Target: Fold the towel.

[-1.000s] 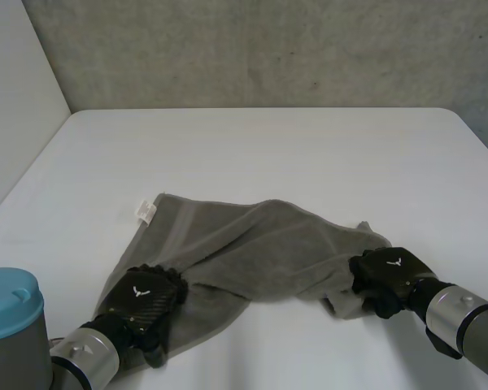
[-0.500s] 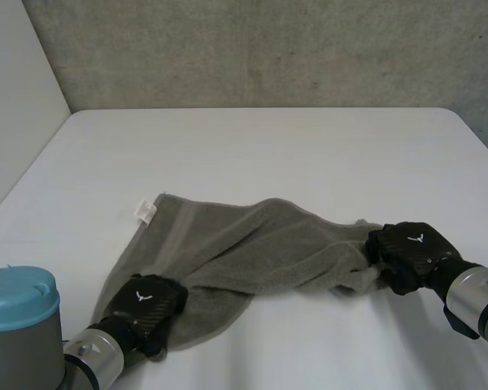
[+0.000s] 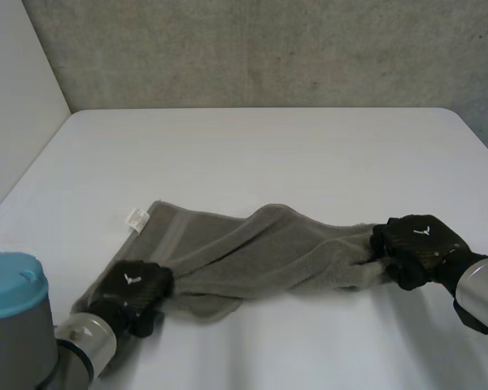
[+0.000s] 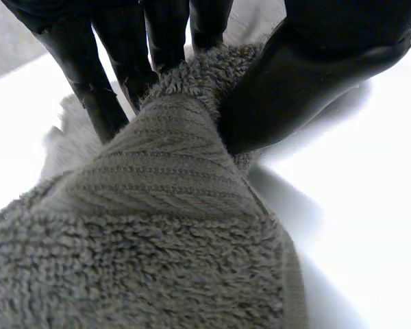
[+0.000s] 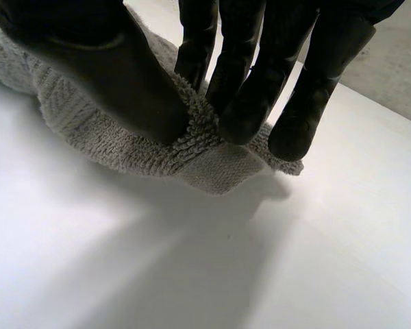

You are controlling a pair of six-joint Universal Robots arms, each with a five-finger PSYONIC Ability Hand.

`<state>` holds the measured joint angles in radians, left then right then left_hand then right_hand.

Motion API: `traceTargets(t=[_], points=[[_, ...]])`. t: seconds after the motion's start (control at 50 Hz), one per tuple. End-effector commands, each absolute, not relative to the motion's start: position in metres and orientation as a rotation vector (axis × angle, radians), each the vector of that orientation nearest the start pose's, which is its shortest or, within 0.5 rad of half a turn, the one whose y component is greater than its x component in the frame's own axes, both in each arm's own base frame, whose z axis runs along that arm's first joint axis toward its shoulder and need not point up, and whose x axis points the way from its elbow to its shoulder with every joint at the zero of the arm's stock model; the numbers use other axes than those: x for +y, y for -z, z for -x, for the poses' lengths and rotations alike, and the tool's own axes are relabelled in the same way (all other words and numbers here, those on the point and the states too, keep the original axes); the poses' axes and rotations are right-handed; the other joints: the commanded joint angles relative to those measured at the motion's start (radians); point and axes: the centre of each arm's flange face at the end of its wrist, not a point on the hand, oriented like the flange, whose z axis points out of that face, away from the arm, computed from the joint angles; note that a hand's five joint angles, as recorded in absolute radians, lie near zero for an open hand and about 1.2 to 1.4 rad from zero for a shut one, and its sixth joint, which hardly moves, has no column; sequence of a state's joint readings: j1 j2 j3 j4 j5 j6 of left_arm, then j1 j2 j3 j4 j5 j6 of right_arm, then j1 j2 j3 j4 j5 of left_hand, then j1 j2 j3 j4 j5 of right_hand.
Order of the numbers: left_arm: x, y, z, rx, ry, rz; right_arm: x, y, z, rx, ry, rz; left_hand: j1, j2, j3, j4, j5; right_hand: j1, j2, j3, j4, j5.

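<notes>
I see the white table point(image 3: 268, 146) under the towel. It is the biggest thing here. The grey towel point(image 3: 260, 248) lies on it, on the side near me. It is pulled out long and bunched into a twisted band. Folds run along it from one end to the other. One flat corner sticks out on the far side of the towel, close to its left end.

My left arm point(image 3: 81, 345) comes up to the towel's left end. It has a light-blue cap point(image 3: 12, 284) beside it. My right arm point(image 3: 480, 296) comes up to the towel's right end.

My left hand point(image 3: 134, 284) sits on the towel's left end. From that wrist I see its fingers point(image 4: 123, 48) and thumb point(image 4: 315, 75) squeezed on a bunch of towel, so it grips the towel tight. My right hand point(image 3: 419, 244) sits on the towel's right end. From that wrist I see the fingers and thumb of this hand pinching the towel's fluffy edge between them.

The smallest thing is a little white tag point(image 3: 136, 218). It sits on the tip of the towel's flat corner.
</notes>
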<state>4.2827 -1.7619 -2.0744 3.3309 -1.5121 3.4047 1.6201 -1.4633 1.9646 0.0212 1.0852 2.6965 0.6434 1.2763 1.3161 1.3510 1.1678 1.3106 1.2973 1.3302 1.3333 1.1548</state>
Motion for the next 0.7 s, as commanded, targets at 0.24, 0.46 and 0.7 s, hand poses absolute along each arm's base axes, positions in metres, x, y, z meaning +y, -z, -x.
traceTargets(t=[0.24,0.46,0.7], points=[[-0.245,-0.324,0.231,2.152,2.235,-0.802,-0.296,-0.384,-0.205,1.800,2.124,0.818,0.750,0.117,0.078,0.043,0.051,0.086,0.099,0.066,0.063,0.067],[-0.208,-0.384,0.220,2.150,2.522,-0.633,-0.265,-0.412,-0.199,1.902,2.027,0.818,0.739,0.106,0.066,0.031,0.040,0.086,0.099,0.066,0.063,0.067],[-0.184,-0.295,0.224,2.528,2.206,-0.847,-0.253,-0.362,-0.199,2.095,1.854,1.100,0.733,0.100,0.060,0.025,0.034,0.086,0.099,0.066,0.063,0.067]])
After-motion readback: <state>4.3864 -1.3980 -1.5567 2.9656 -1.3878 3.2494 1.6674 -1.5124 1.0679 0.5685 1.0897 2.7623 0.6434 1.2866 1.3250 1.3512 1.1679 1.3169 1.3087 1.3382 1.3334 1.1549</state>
